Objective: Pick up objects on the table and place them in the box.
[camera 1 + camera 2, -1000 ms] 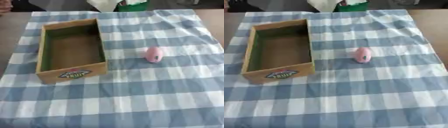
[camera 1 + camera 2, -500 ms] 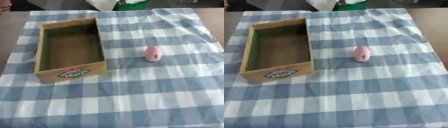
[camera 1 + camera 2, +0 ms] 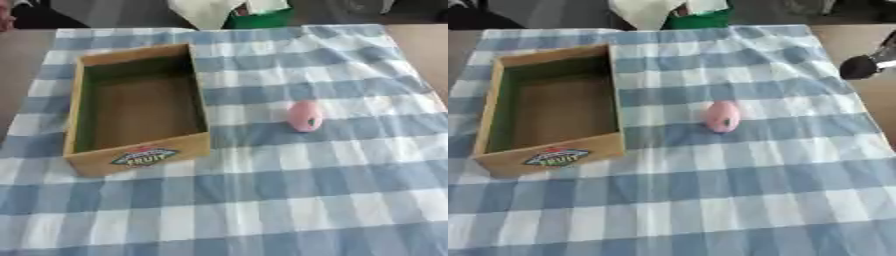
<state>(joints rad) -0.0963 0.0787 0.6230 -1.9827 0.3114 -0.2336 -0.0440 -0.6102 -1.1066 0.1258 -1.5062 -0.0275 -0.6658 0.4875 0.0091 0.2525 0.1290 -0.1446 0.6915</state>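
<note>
Left eye view: a wooden box (image 3: 138, 111) sits on the left half of the counter (image 3: 79, 35), which is covered by a blue-and-white checked cloth (image 3: 289, 190). The box is open at the top and nothing shows inside it; its long axis runs from the near edge toward the far edge, tilted slightly, and its near end wall carries a coloured fruit label (image 3: 144, 156). To its right, apart from it, a small pink object (image 3: 304, 116) lies on the cloth. It is roughly round, with a small dark mark on its near part. Beyond the far edge of the cloth stand a pale thing and a green thing, too blurred to make out. No hand shows in this view.

Right eye view: box and pink object lie likewise. At the right edge, above the bare counter beside the cloth, a dark rounded part of the right hand (image 3: 859, 66) enters; whether its fingers are released or clenched, I cannot tell.
</note>
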